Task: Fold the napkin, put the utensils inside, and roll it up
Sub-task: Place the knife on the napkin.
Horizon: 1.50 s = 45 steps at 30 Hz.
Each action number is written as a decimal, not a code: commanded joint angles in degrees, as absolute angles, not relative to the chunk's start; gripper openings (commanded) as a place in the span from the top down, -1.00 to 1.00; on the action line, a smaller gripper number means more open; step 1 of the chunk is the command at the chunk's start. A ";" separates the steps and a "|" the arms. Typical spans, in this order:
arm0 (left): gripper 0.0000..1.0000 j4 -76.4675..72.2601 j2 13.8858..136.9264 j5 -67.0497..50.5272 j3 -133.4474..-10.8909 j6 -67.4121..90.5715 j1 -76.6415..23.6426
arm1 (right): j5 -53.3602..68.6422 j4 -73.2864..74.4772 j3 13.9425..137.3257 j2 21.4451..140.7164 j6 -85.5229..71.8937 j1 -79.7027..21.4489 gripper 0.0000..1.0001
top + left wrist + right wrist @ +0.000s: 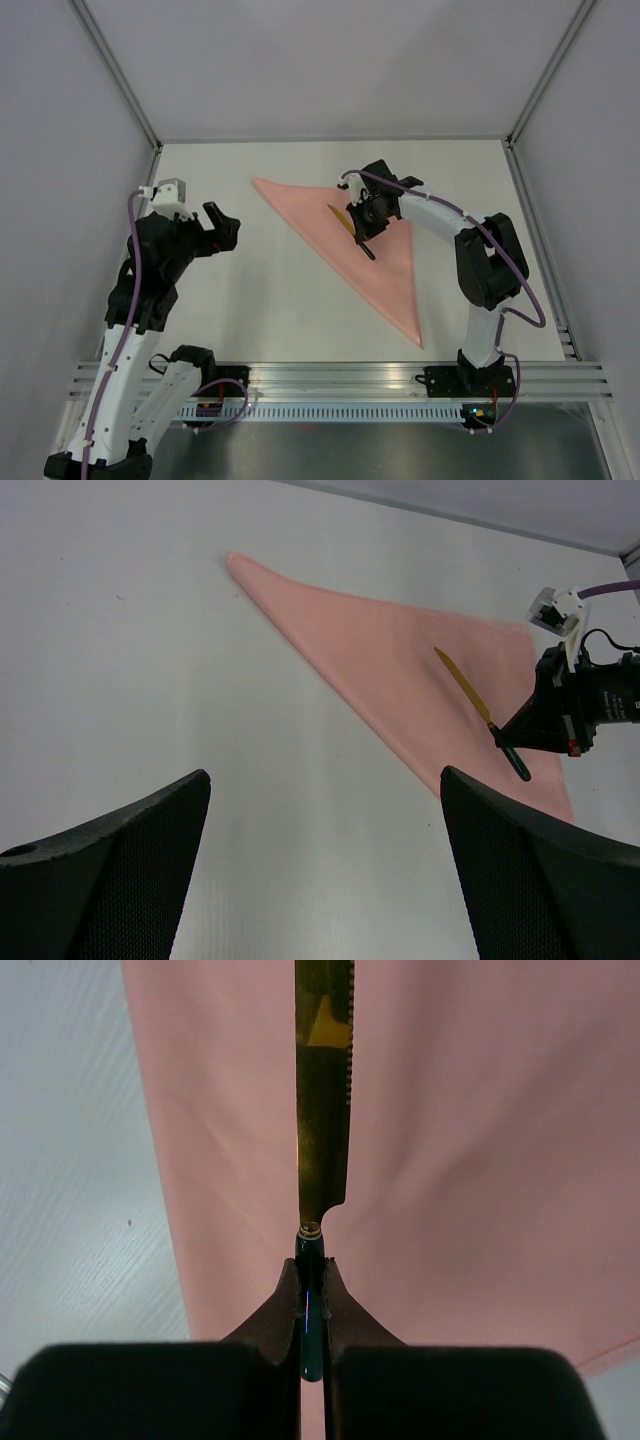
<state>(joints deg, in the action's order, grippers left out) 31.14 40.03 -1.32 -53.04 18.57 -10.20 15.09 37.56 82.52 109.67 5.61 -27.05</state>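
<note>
The salmon-pink napkin (358, 250) lies folded into a triangle on the white table, seen too in the left wrist view (400, 670) and under the right wrist camera (480, 1160). My right gripper (365, 232) is shut on the dark handle of a knife (322, 1110) with a gold serrated blade, held over the napkin's upper part. That utensil (478, 705) points toward the far left from the fingers. Well left of the napkin, my left gripper (222, 228) hangs open over bare table; its fingers (110, 865) have nothing between them.
Grey walls close in the table on the left, right and back. An aluminium rail (340, 378) runs along the near edge by the arm bases. The table's white surface (250, 300) spreads between the two arms.
</note>
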 commanded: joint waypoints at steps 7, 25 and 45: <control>-0.99 30.15 40.43 -0.26 -53.09 19.86 -9.84 | 13.01 34.46 84.03 110.65 0.18 -32.86 0.99; -0.99 30.14 40.17 -0.35 -53.09 19.78 -9.93 | 13.27 32.61 84.55 116.28 -2.81 -37.97 0.99; -0.99 30.23 39.99 -0.35 -53.17 19.78 -9.93 | 13.01 32.78 84.64 118.83 -2.81 -38.15 0.99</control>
<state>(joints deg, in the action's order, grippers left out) 31.14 40.36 -0.32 -53.04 18.57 -10.20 14.55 32.71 83.18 117.89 -1.30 -37.78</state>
